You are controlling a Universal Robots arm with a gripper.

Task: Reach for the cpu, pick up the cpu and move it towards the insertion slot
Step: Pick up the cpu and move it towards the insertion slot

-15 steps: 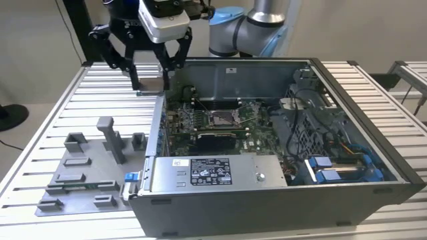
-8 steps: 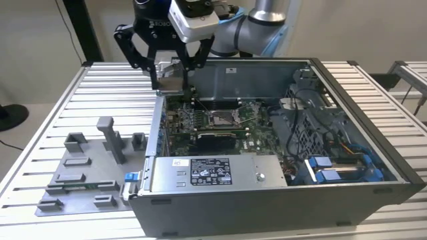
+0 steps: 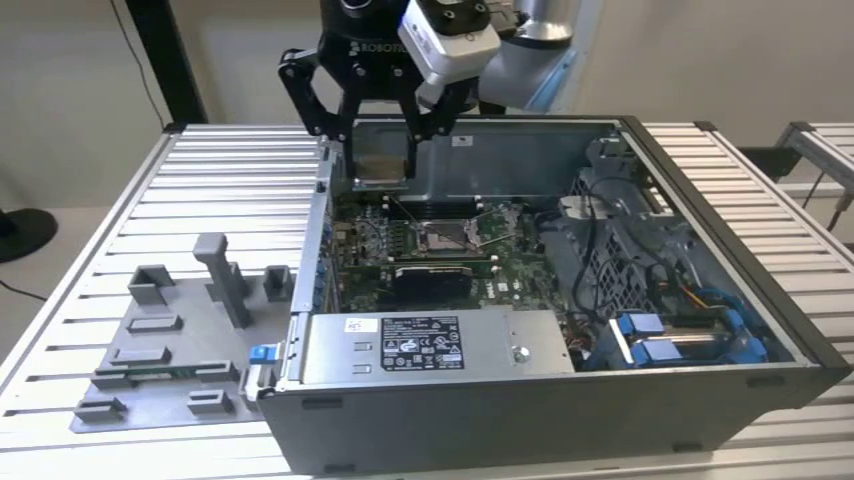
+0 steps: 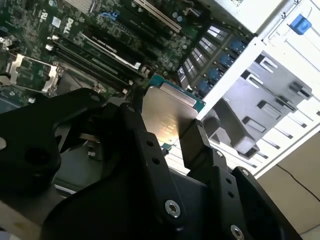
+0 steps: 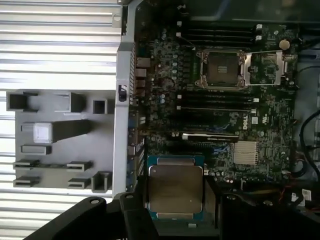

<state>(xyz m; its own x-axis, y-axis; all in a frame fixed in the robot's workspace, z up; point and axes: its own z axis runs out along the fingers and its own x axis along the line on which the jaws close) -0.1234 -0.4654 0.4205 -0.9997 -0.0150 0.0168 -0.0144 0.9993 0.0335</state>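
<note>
The exterior view looks down at a slant from in front of the open computer case [image 3: 534, 300], far enough back to take in the ribbed desk [image 3: 80, 290], the grey fixture tray [image 3: 174, 340] on the exterior view's left and the arm above. The first wrist view looks nearly straight down past the tool [image 5: 175, 200] onto the motherboard [image 5: 220, 115], with the insertion slot [image 5: 221, 68] and the tray beside the case. The second wrist view sits close behind the fingers [image 4: 150, 165], tilted, looking along them. All three views share the motherboard and the socket.
</note>
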